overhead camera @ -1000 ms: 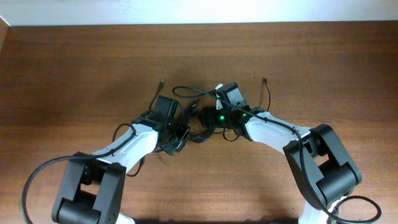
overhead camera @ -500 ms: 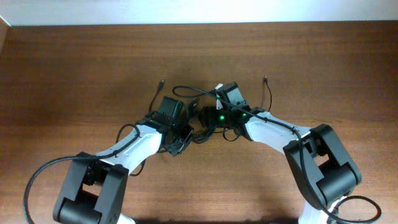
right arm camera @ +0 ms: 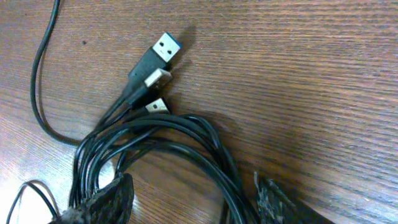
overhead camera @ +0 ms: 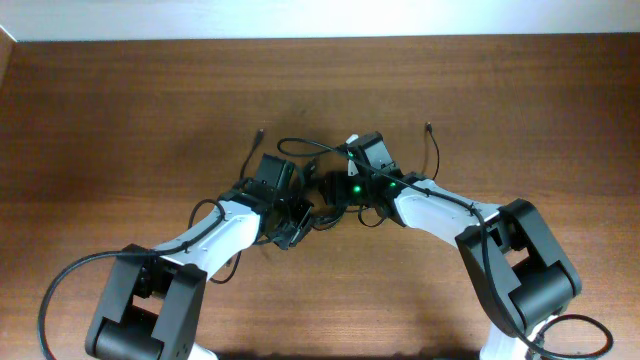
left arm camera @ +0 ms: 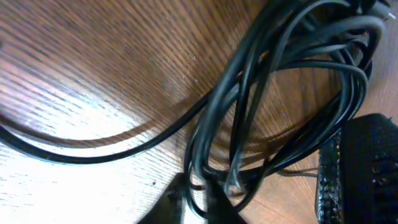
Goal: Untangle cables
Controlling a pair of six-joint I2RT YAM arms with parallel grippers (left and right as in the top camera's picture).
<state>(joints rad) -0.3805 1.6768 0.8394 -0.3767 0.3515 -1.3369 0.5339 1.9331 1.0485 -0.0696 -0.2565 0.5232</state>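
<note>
Several cables [overhead camera: 322, 195] lie knotted near the middle of the desk [overhead camera: 120, 120], between the two arms, with loose ends reaching toward the far edge. The left pincer [left arm camera: 199, 202] is narrow and appears closed on a few strands. The right pincer [right arm camera: 189, 202] stands wide, straddling the bundle just behind three plugs [right arm camera: 154, 68] without clamping it. The step in hand is judged to be the parting of the coil. For that, a single cord is best pinched and drawn slowly outward while the rest is pinned down, so that loops are loosened rather than tightened. Plug ends should then be fed back through the loops. No container is seen, and nothing is held in one.
</note>
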